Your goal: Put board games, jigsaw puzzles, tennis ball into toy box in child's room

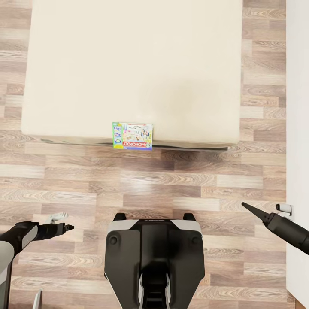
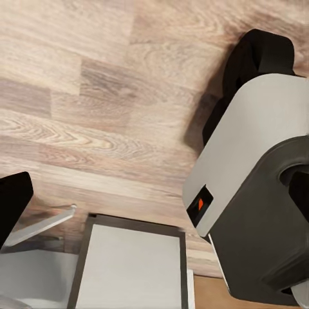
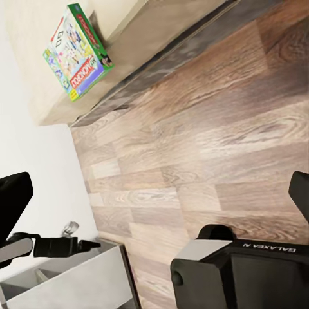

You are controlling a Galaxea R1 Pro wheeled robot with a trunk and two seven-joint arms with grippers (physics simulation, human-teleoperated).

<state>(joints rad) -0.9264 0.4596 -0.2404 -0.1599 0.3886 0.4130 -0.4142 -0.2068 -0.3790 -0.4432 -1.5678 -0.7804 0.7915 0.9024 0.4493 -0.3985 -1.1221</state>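
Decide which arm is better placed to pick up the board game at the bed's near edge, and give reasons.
Left, probably. The Monopoly box lies left of the robot's midline, nearer the left end effector; the right end effector sits far out by the wall. Both appear empty.

A: What does the base (image 1: 154,262) look like?
B: Glossy black with grey corner panels; small lettering sits at its 12 o'clock edge.
A: And the arms?
B: The left arm (image 1: 19,238) is black with grey shells, the right arm (image 1: 285,229) black and tapering.
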